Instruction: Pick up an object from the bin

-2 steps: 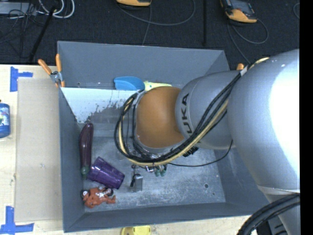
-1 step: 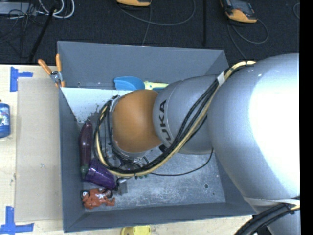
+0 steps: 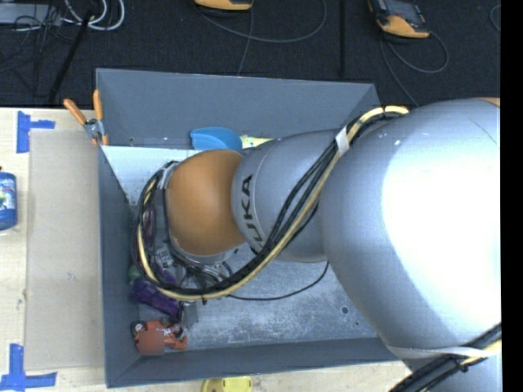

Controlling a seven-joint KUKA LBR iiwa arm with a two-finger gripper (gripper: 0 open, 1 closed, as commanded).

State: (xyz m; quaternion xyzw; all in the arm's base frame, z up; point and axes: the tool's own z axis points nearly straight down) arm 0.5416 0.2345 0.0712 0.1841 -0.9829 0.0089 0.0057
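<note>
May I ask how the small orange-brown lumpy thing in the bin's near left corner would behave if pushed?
The small orange-brown lumpy thing looks irregular, so it would probably slide rather than roll. It lies close to a corner of the grey metal bin, so a push may wedge it there.

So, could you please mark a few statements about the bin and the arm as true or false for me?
1. The arm's orange wrist cover is over the left part of the bin. True.
2. A blue thing lies at the bin's front wall. False: it lies at the back wall, behind the cover.
3. A purple thing lies by the bin's left wall, nearer the front than the cover. True.
4. An orange-red thing lies in the front right corner. False: it is in the front left corner.
5. The arm reaches in from the left. False: it comes from the right.
</note>
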